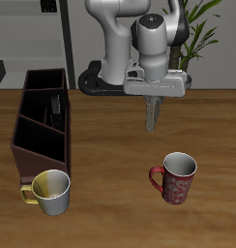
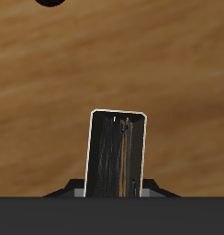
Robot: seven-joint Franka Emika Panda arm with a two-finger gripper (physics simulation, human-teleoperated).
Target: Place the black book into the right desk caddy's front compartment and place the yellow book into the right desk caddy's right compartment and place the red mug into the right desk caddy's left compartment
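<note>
The gripper (image 1: 153, 124) hangs above the middle of the table (image 1: 110, 145), fingers clamped on the yellow book (image 2: 117, 153), which hangs upright clear of the wood. The red mug (image 1: 174, 178) stands upright near the table's front edge. The right desk caddy (image 1: 43, 121) sits along a side edge; a dark object lies in its front compartment (image 1: 54, 109). A yellow-cream mug (image 1: 50, 192) stands beside the caddy's end nearest the front edge.

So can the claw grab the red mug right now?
Probably not yet. The claw is shut on a book, so it is full. The red mug stands alone with nothing over it, so once the book is put down, the way looks free.
</note>
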